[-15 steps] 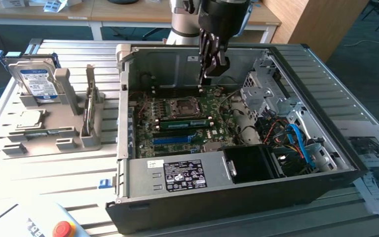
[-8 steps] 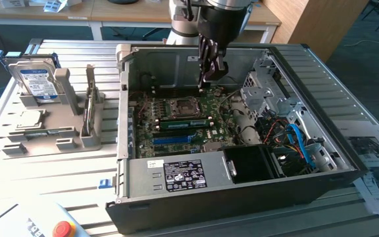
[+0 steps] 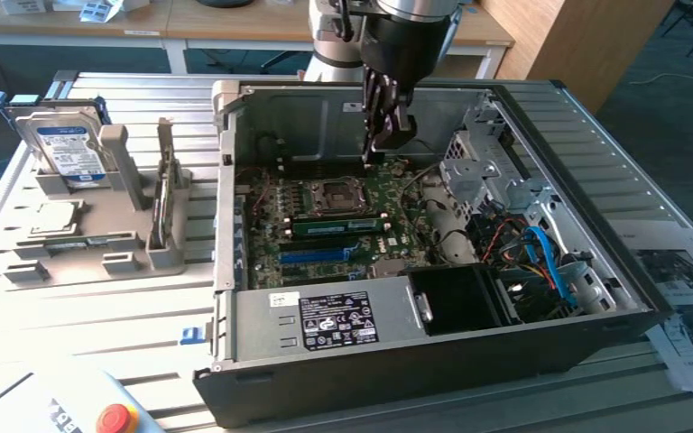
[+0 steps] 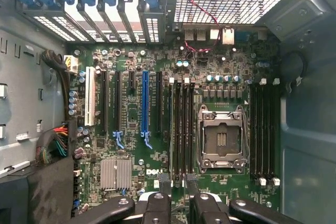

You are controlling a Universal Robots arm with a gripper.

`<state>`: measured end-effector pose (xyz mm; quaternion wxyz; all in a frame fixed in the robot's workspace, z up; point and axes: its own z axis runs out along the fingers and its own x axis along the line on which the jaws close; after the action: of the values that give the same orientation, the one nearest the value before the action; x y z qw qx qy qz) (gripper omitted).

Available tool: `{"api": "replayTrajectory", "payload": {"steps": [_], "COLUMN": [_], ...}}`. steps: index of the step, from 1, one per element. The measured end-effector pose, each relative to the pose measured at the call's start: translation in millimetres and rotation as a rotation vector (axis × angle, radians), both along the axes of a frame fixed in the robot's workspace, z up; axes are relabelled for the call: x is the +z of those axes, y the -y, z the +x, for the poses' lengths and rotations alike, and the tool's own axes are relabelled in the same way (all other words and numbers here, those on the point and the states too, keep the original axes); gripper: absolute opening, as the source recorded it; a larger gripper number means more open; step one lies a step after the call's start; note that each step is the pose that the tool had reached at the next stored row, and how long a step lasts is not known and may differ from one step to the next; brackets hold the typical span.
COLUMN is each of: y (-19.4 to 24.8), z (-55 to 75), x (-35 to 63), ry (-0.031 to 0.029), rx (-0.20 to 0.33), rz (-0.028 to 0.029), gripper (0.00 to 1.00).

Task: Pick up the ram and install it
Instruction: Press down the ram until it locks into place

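Plainly, the ram [image 3: 337, 225] sits inside the open computer case [image 3: 443, 361], a green stick standing on edge in a slot on the motherboard [image 3: 371, 203], just beside the empty processor socket [image 3: 328, 194] and between it and the blue slots [image 3: 313, 256]. The arm [image 3: 407, 27] reaches down into the case from above, and its fingers [image 3: 379, 149] hang over the board near the socket, apart from the ram and not touching it. In the wrist view the fingers [image 4: 157, 205] stand spread apart with nothing between them, and the black memory slots [image 4: 181, 129] next to the socket [image 4: 221, 137] show through the gap; a long blue slot [image 4: 145, 103] lies further over. The case rests on the slatted table [image 3: 94, 316], toward the edge at the exterior view's right, with its power supply [image 3: 322, 317] at the near side. Near the table's edge at the exterior view's left, a grey holder [image 3: 82, 257] carries a hard drive [image 3: 68, 149], a square silver processor chip [image 3: 55, 216] and a thin board [image 3: 166, 180] standing on edge; what that board is I cannot tell.
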<state>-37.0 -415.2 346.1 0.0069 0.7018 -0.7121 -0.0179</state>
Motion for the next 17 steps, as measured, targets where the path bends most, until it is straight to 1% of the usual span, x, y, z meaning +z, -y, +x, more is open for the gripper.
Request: {"api": "replayTrajectory", "payload": {"steps": [4, 7, 9, 11, 17], "y": [0.0, -1.2, -1.2, -1.2, -1.2], "z": [0.0, 0.0, 0.0, 0.0, 0.3], "x": [0.0, -0.1, -0.1, -0.1, -0.2], "ry": [0.0000, 0.0000, 0.0000, 0.0000, 0.0000], "rx": [0.000, 0.000, 0.000, 0.000, 0.000], "rz": [0.0000, -0.0024, -0.0027, -0.0027, -0.0027], "gripper": [0.25, 0.25, 0.23, 0.11, 0.10]}}
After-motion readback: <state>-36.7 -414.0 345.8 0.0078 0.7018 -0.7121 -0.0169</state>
